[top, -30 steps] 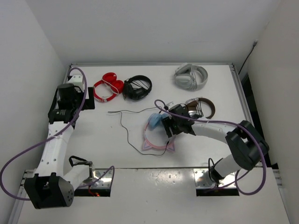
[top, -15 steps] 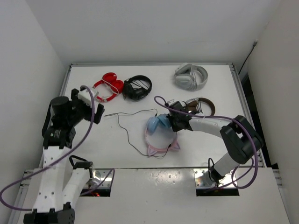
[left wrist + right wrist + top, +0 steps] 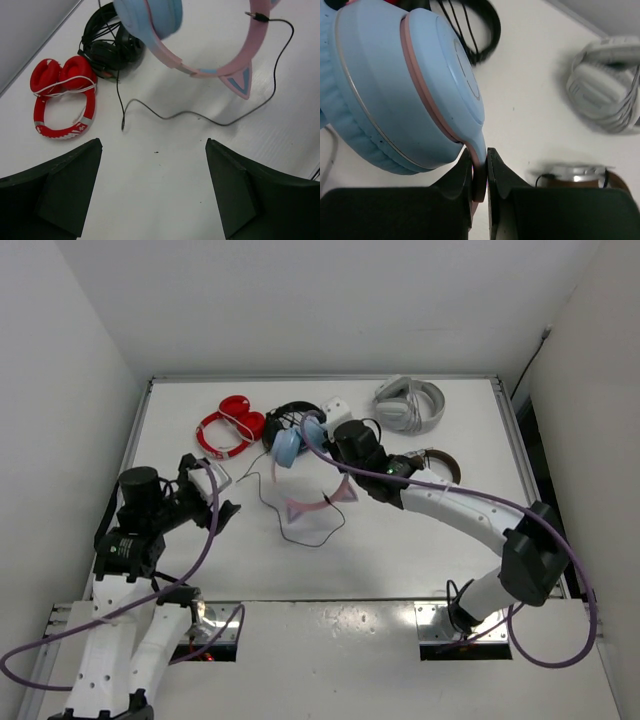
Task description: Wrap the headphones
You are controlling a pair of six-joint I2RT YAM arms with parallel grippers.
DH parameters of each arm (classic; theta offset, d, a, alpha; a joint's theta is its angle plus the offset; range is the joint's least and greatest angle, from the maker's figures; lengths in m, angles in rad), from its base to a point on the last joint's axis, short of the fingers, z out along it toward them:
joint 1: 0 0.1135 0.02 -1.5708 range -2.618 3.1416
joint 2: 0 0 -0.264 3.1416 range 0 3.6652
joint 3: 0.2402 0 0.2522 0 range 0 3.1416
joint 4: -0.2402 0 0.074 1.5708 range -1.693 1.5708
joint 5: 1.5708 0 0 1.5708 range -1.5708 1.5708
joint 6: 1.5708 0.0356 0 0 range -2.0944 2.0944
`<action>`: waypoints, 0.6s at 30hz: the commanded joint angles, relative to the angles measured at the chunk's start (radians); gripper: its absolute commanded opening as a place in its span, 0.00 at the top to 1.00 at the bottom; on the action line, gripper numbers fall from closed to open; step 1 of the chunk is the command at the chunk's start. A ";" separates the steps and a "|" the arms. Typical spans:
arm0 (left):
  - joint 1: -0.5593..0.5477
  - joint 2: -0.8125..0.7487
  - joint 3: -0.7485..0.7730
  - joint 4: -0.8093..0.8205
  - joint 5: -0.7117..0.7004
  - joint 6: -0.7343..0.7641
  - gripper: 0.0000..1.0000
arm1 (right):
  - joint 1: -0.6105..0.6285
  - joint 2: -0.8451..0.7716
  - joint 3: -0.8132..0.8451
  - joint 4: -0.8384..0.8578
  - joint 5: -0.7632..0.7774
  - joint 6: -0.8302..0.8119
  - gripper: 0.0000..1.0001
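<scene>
— Where are your headphones (image 3: pixel 290 448)?
— In your right hand (image 3: pixel 479 161). It is clamped on the pink band just under a blue ear cup, and it holds the pair up off the table (image 3: pixel 420 540), near the black pair (image 3: pixel 112 50).
— And your left hand (image 3: pixel 151 146)?
— Spread wide, gripping nothing. The headphones hang ahead of it, well apart. Their black cable (image 3: pixel 167 118) lies on the table between.

Lab: white-walled robot table (image 3: pixel 420 565)
</scene>
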State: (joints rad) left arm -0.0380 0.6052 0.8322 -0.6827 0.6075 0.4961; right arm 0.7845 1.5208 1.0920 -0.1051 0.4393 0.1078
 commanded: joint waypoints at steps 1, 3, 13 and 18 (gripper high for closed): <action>-0.005 -0.042 -0.022 0.014 0.029 0.019 0.10 | 0.019 -0.031 0.103 0.082 0.072 -0.054 1.00; -0.005 -0.061 -0.022 0.014 0.029 0.019 0.10 | 0.019 -0.039 0.071 0.099 0.091 -0.086 1.00; -0.005 -0.096 -0.056 0.066 -0.011 -0.014 0.10 | 0.124 -0.085 0.075 0.162 0.226 -0.354 1.00; -0.005 -0.073 -0.044 0.087 -0.023 -0.024 0.10 | 0.206 -0.132 -0.148 0.667 0.291 -0.788 1.00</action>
State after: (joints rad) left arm -0.0380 0.5201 0.7765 -0.6498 0.5900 0.4854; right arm 0.9421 1.4708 1.0248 0.1596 0.6659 -0.3897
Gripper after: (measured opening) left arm 0.905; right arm 0.102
